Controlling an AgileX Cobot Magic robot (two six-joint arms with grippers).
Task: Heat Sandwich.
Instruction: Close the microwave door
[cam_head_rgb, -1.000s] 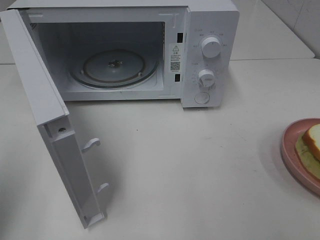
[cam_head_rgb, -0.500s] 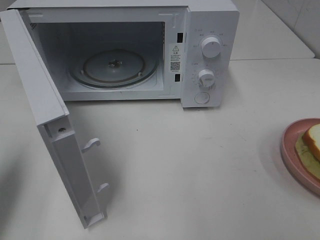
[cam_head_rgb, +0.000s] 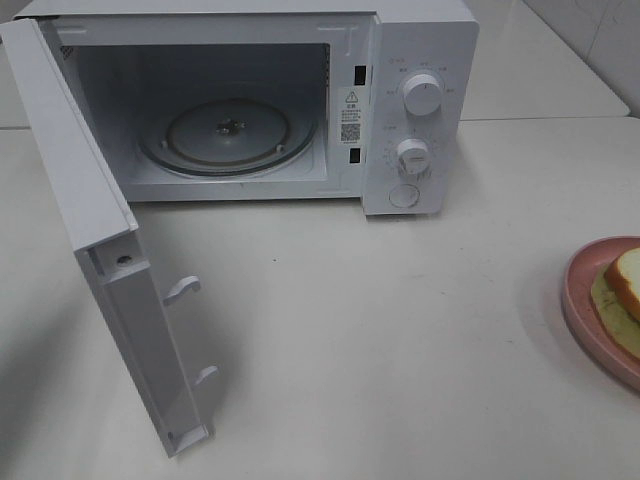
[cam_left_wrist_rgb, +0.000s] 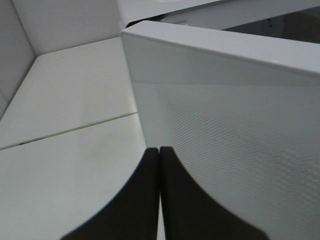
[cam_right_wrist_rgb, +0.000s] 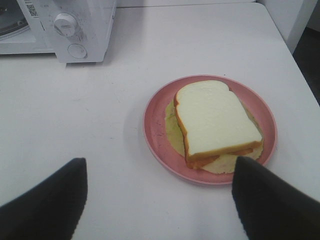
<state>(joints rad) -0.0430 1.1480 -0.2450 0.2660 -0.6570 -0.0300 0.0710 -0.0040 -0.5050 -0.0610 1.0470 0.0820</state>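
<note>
On the pink round plate (cam_right_wrist_rgb: 156, 131), at the right edge of the white surface (cam_head_rgb: 400, 340), lies the sandwich (cam_right_wrist_rgb: 215, 122): white bread slices with orange-tan crust and a yellow-green layer showing beneath. In the high view only part of the sandwich (cam_head_rgb: 625, 290) and plate (cam_head_rgb: 580, 300) shows, well apart from the microwave. The right gripper (cam_right_wrist_rgb: 160, 200) hovers above the plate with its dark fingers (cam_right_wrist_rgb: 45, 205) spread wide, one on each side, holding nothing.

The white microwave (cam_head_rgb: 420, 40) stands at the back of the surface with its door (cam_head_rgb: 100, 240) swung fully open to the left. Inside, the glass turntable (cam_head_rgb: 228, 135) is bare. A warning label with a triangle symbol and a QR code (cam_head_rgb: 350, 115) sits on the frame beside the cavity; its writing is too small to read. Two white dials (cam_head_rgb: 421, 95) stand one above the other on the control panel, with a round button (cam_head_rgb: 404, 196) below; the markings around them are illegible.

The left gripper (cam_left_wrist_rgb: 159, 165) has its fingers (cam_left_wrist_rgb: 140, 200) pressed together, empty, just beside the door's outer face (cam_left_wrist_rgb: 225, 125).
</note>
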